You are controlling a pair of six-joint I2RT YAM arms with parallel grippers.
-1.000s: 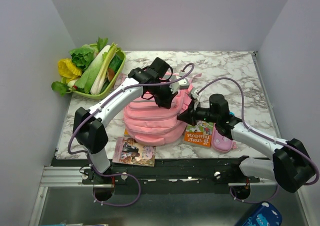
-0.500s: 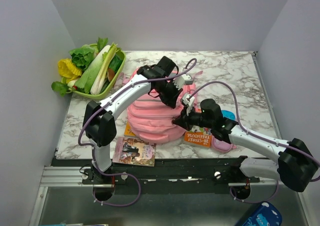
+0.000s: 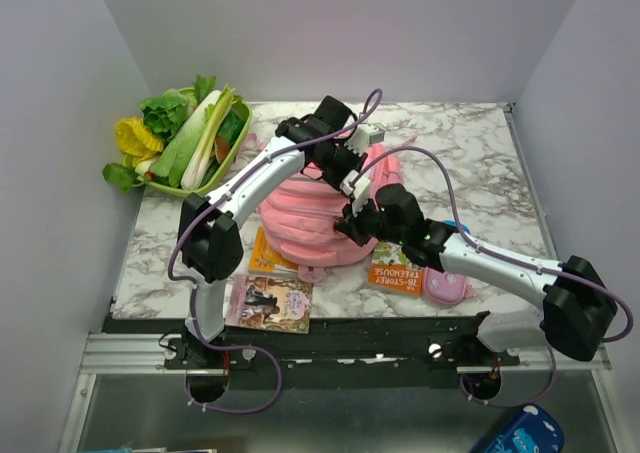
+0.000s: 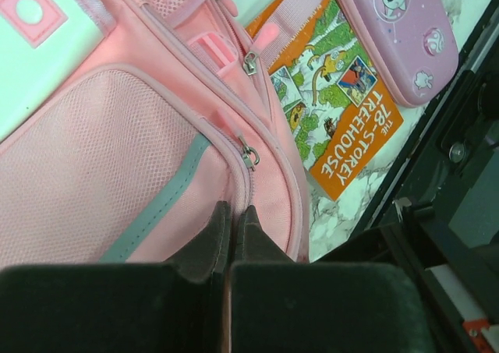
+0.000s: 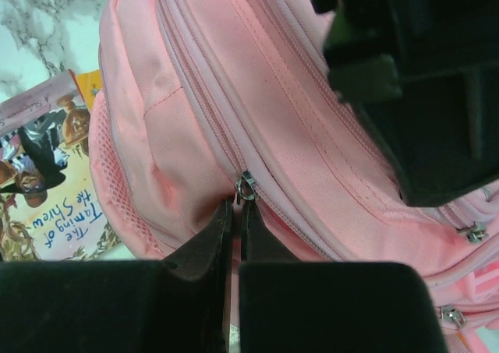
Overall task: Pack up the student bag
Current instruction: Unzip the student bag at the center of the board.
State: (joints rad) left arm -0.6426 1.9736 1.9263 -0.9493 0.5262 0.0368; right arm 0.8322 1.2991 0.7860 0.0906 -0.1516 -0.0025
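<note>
The pink student bag (image 3: 300, 223) lies mid-table; it also shows in the left wrist view (image 4: 117, 158) and the right wrist view (image 5: 257, 96). My left gripper (image 3: 352, 176) is over the bag's far right side, its jaws (image 4: 234, 211) shut with a pinch of the bag's pink fabric by a front-pocket zip. My right gripper (image 3: 350, 228) is at the bag's right side, shut (image 5: 236, 205) on the tab of a metal zipper pull (image 5: 245, 187) on a long zip. The left gripper's black body (image 5: 413, 80) hangs just above it.
An orange Treehouse book (image 3: 398, 271) and a small pink pencil case (image 3: 447, 285) lie right of the bag. A Shrew book (image 3: 268, 304) lies at the front edge, another orange book (image 3: 263, 256) partly under the bag. A green basket of vegetables (image 3: 190, 138) stands back left.
My right gripper has moved left and farther in along the bag's side. My left gripper has shifted right and back over the bag's top. The bag has shifted back.
</note>
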